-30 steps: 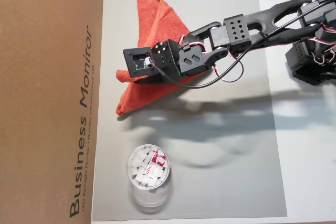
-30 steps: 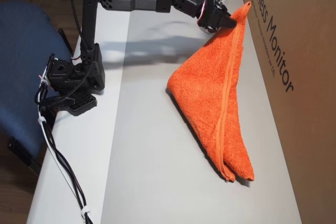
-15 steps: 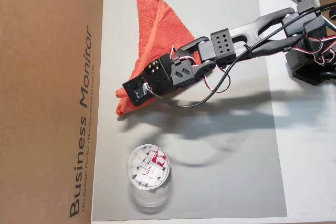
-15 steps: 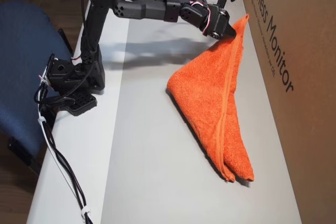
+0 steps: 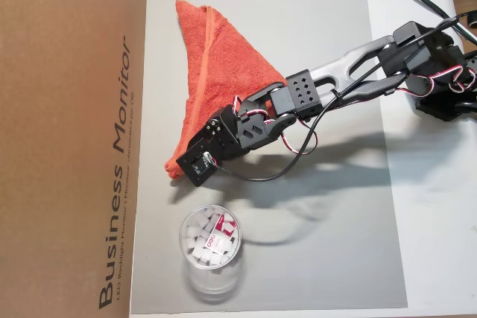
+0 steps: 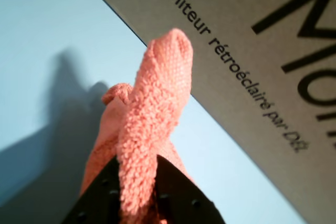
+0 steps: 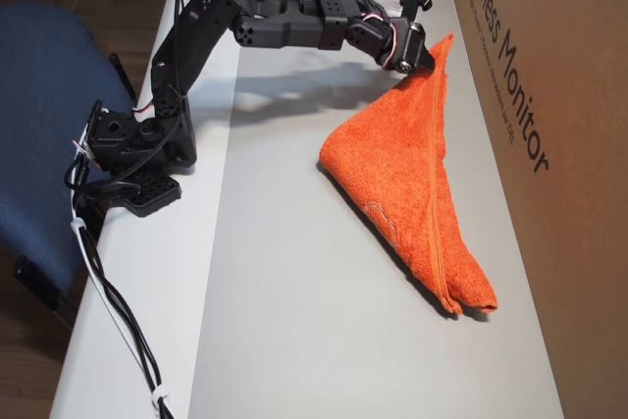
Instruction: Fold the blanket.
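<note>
We see the jaws clamped on one corner of the blanket (image 6: 149, 129), lifted beside the box (image 5: 71, 139). The rest lies doubled into a triangle on the bench (image 7: 294, 340), presumably for another fold.

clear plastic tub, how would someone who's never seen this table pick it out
In an overhead view, find the big brown cardboard box printed "Business Monitor" beside the grey mat. The clear plastic tub stands on the mat near the box, below the orange blanket. It is the only round, see-through thing, filled with small white pieces.
</note>
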Motion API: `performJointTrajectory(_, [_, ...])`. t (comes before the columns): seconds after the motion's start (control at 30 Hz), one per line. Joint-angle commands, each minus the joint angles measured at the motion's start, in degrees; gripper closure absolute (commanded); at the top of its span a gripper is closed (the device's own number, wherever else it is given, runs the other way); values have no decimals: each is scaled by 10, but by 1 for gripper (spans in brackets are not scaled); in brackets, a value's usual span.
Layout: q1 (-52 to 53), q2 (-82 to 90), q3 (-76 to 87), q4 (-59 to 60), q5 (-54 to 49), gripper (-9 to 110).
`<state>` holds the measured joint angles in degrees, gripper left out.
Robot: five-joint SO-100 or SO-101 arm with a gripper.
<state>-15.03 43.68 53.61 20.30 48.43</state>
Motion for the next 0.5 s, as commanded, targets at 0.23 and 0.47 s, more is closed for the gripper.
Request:
performJointTrajectory(0.23, [-5, 4, -22, -11, -109, 101])
performJointTrajectory(0.47, [-21, 4, -21, -4, -137, 101])
